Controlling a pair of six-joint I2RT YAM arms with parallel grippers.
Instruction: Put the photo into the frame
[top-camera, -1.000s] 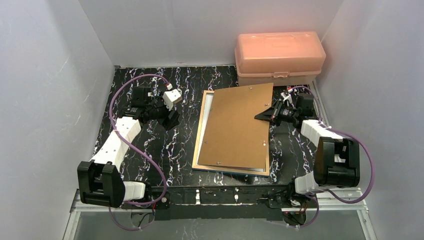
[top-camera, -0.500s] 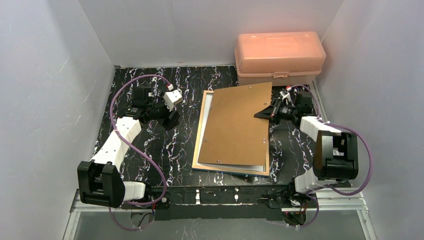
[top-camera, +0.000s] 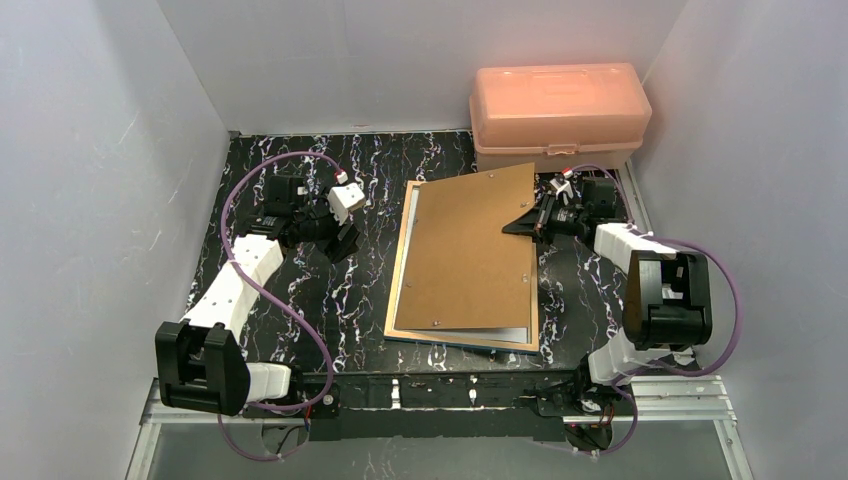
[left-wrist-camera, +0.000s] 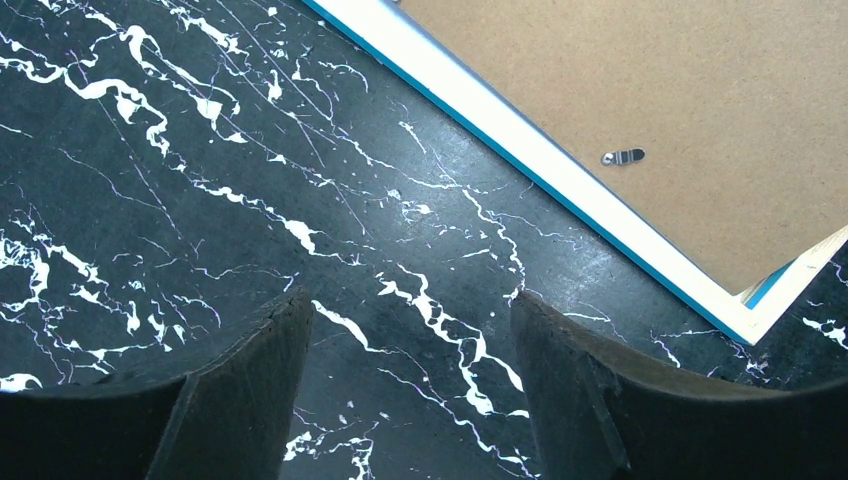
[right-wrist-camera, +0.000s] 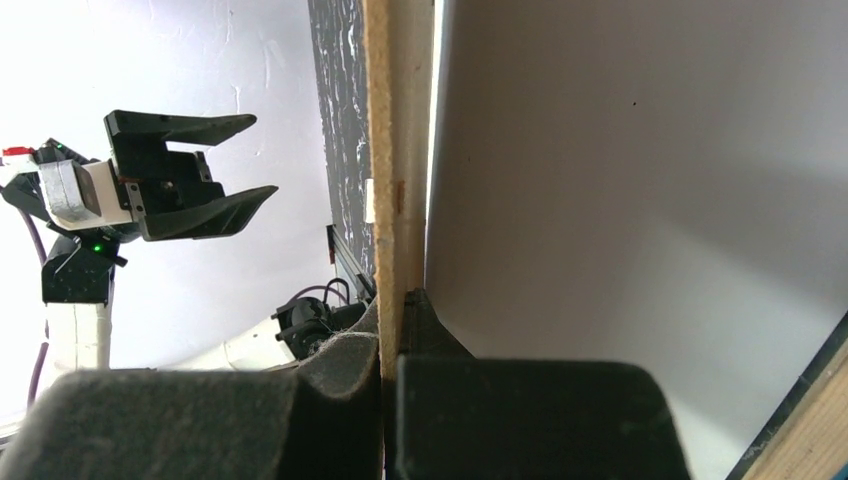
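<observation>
Right gripper (top-camera: 528, 222) pinches the brown backing board (top-camera: 468, 252), tilted over the frame (top-camera: 396, 290) — left gripper (top-camera: 346, 240) hangs spread, empty.

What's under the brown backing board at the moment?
The frame lies under the backing board, its wood-coloured edge showing left and near. A pale strip shows inside that edge; photo or glass, I cannot tell. The board hides the rest.
</observation>
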